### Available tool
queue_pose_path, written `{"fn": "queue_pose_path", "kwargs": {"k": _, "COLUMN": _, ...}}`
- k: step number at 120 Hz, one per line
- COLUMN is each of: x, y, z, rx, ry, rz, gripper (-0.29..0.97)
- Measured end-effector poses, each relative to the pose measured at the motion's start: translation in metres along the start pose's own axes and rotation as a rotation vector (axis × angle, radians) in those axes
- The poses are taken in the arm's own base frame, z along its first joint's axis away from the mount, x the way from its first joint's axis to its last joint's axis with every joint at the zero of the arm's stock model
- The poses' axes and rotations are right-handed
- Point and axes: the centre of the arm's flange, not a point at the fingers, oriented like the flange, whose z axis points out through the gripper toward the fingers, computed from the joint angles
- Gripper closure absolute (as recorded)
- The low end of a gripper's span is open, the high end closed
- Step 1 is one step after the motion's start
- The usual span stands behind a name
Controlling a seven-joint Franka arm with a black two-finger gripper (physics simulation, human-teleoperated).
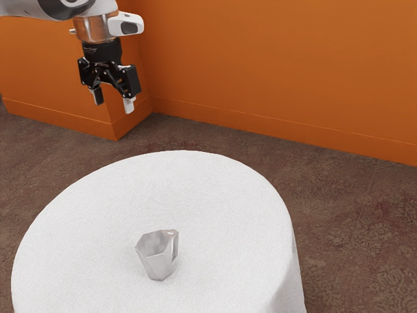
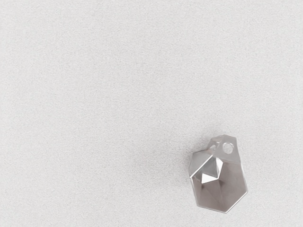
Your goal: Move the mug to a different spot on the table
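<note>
The table (image 1: 195, 189), round and covered in white cloth, is seen with a good deal of bare surface, so that room for a new spot is not the worry. The gripper (image 1: 113, 103) is held high above the table's far edge, toward the exterior view's left, with its fingers spread and nothing between them. It is well apart from the mug (image 1: 158, 254), which stands upright near the table's middle. The likeliest fault is judged to lie in the approach: a long descent is needed, and if it is misjudged the mug could be struck by a fingertip and tipped, or pushed toward the near edge. The mug's walls are faceted and look smooth, so a hold taken across slanted faces could slip. The small handle (image 2: 227, 147) at the rim could also be caught by a finger, twisting the mug as the fingers come together. In the wrist view the mug (image 2: 218, 177) is seen from above, and nothing is seen inside it, so no spill is expected.
</note>
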Motion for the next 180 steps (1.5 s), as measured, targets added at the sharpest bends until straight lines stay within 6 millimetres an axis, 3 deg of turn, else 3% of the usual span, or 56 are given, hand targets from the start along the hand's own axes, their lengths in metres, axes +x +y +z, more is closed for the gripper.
{"fn": "queue_pose_path", "kwargs": {"k": 52, "x": 0.001, "y": 0.004, "z": -0.001, "rx": -0.02, "ry": 0.003, "rz": 0.018, "gripper": 0.0}}
{"fn": "queue_pose_path", "kwargs": {"k": 64, "x": 0.016, "y": 0.004, "z": -0.002, "rx": -0.013, "ry": 0.014, "rz": 0.038, "gripper": 0.0}}
{"fn": "queue_pose_path", "kwargs": {"k": 72, "x": 0.031, "y": 0.015, "z": 0.013, "rx": -0.012, "ry": -0.008, "rz": 0.072, "gripper": 0.0}}
{"fn": "queue_pose_path", "kwargs": {"k": 85, "x": 0.052, "y": 0.07, "z": 0.046, "rx": 0.012, "ry": -0.049, "rz": 0.196, "gripper": 0.0}}
{"fn": "queue_pose_path", "kwargs": {"k": 92, "x": 0.063, "y": 0.081, "z": 0.066, "rx": 0.024, "ry": -0.072, "rz": 0.227, "gripper": 0.0}}
{"fn": "queue_pose_path", "kwargs": {"k": 103, "x": 0.079, "y": 0.081, "z": 0.095, "rx": 0.034, "ry": -0.102, "rz": 0.245, "gripper": 0.0}}
{"fn": "queue_pose_path", "kwargs": {"k": 125, "x": 0.098, "y": 0.076, "z": 0.13, "rx": 0.062, "ry": -0.14, "rz": 0.265, "gripper": 0.0}}
{"fn": "queue_pose_path", "kwargs": {"k": 144, "x": 0.102, "y": 0.07, "z": 0.149, "rx": 0.087, "ry": -0.176, "rz": 0.277, "gripper": 0.0}}
{"fn": "queue_pose_path", "kwargs": {"k": 180, "x": 0.112, "y": 0.053, "z": 0.206, "rx": 0.085, "ry": -0.303, "rz": 0.274, "gripper": 0.0}}
